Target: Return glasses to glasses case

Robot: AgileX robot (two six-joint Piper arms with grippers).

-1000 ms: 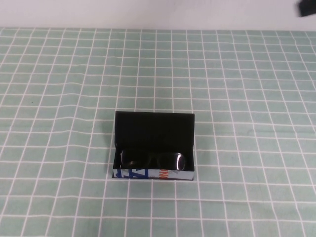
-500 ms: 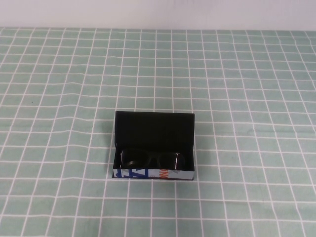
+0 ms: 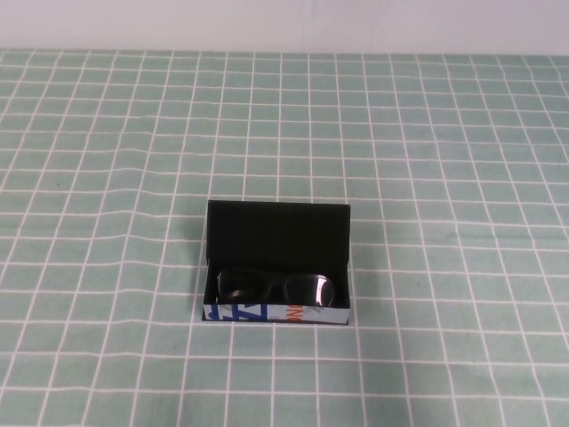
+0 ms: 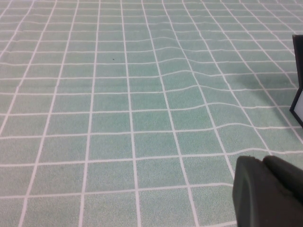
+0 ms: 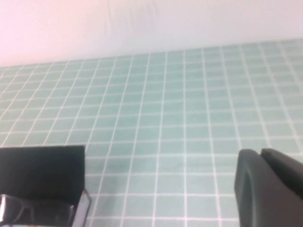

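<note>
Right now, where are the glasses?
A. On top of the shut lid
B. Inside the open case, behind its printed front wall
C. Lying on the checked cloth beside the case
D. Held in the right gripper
B. In the high view the glasses lie inside the glasses case, its lid standing open behind them; neither the left gripper nor the right gripper is near them.

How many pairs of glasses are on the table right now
1. The glasses lie inside the open case, against its front wall. Neither the left gripper nor the right gripper holds anything, both away from the case.
</note>
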